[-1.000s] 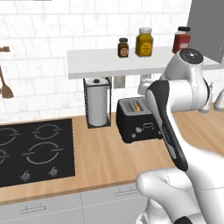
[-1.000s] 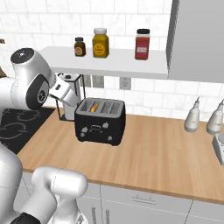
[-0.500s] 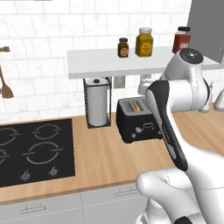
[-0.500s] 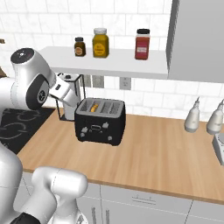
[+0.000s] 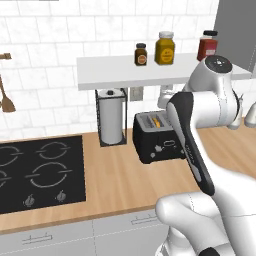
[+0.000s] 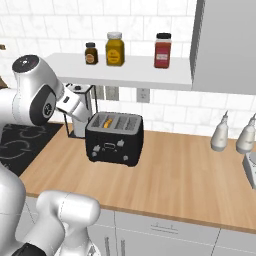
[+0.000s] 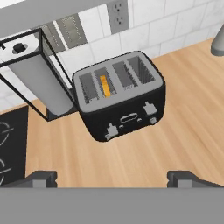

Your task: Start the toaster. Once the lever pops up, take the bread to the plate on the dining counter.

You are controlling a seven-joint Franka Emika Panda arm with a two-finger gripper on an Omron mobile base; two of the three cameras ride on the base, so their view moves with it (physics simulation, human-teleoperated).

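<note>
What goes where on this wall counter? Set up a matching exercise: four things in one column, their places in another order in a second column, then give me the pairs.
Things:
1. bread
2. paper-towel roll
3. red jar
4. black cooktop

Places:
A. on the white shelf
B. in a slot of the toaster
C. set into the counter, at the far left in the left base view
D. in a wire frame beside the toaster

Pairs: 1-B, 2-D, 3-A, 4-C
</note>
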